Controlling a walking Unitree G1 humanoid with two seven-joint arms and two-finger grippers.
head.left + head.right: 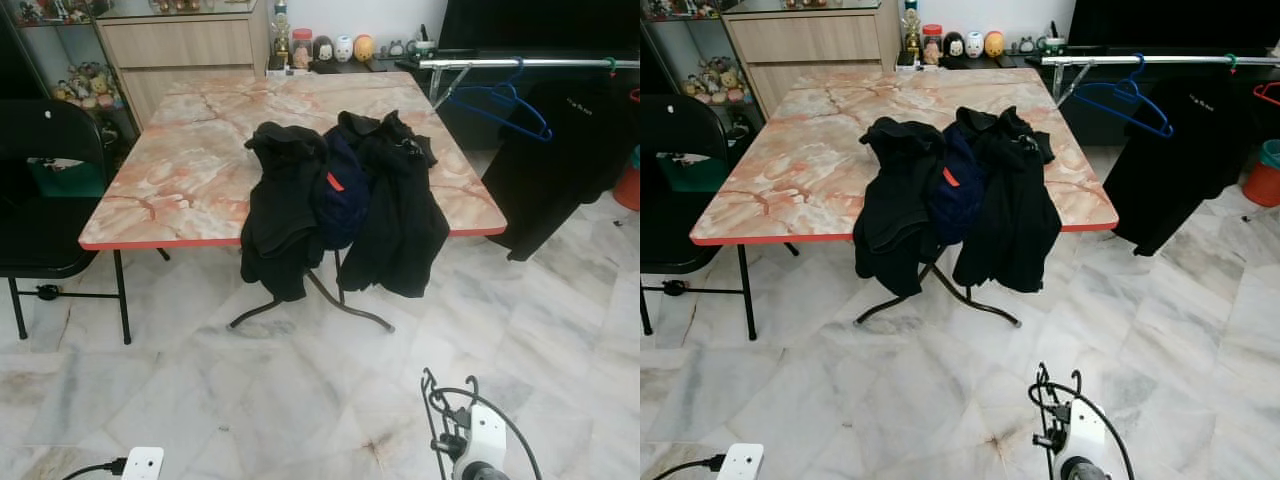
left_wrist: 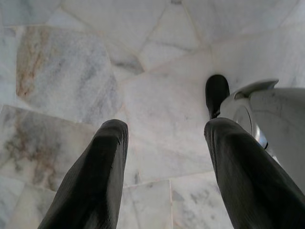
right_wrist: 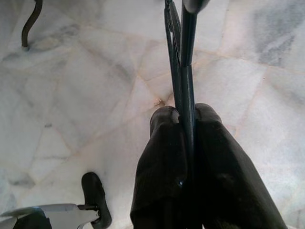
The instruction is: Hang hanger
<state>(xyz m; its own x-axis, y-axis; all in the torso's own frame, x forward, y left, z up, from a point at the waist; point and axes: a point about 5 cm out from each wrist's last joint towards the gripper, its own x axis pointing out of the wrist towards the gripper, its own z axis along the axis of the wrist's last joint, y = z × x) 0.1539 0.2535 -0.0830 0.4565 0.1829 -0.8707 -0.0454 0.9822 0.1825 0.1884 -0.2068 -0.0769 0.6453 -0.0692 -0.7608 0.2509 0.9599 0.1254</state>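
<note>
My right gripper (image 3: 186, 114) is shut on a thin dark hanger (image 3: 183, 57), which sticks out past the fingertips over the marble floor. The right arm (image 1: 475, 440) shows low in front of me, well short of the table. A metal clothes rail (image 1: 530, 63) runs at the far right, carrying a blue hanger (image 1: 500, 100) and a black shirt (image 1: 560, 150). My left gripper (image 2: 164, 129) is open, empty, and pointing down at the floor tiles.
A marble-patterned folding table (image 1: 200, 150) stands ahead with several black garments (image 1: 340, 200) draped over its front edge. A black chair (image 1: 45, 190) is at its left. An orange bucket (image 1: 630, 185) sits under the rail. A white part of my left arm shows low at the left.
</note>
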